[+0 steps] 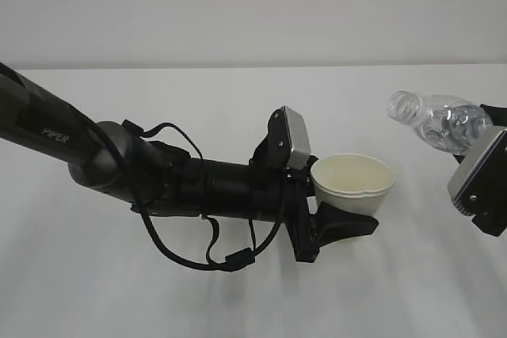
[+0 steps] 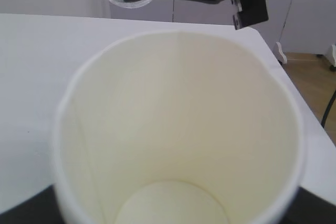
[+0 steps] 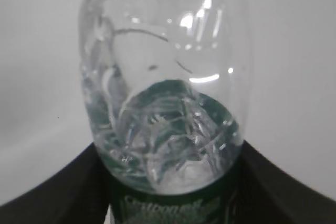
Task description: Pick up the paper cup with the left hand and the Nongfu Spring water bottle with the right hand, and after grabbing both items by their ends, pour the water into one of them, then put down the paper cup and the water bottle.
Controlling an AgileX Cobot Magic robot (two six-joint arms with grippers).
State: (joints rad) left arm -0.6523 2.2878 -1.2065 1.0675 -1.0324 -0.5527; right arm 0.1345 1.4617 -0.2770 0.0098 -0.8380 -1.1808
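Holding both items aloft over the white table: your left pincer grips the small white tapered paper cup low down, thin-walled and easily crushed, so squeeze lightly. Your right pincer clamps the clear ribbed plastic bottle at its green-banded body, tilted mouth toward the cup; it's light, slick, dentable.

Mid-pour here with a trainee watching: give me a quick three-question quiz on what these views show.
1. True or false: the paper cup stands on the table.
2. Which gripper holds the Nongfu Spring water bottle?
3. The bottle's open mouth points: A) toward the cup, B) away from it.

Key: 1 false, the left gripper holds it up; 2 the right gripper; 3 A.
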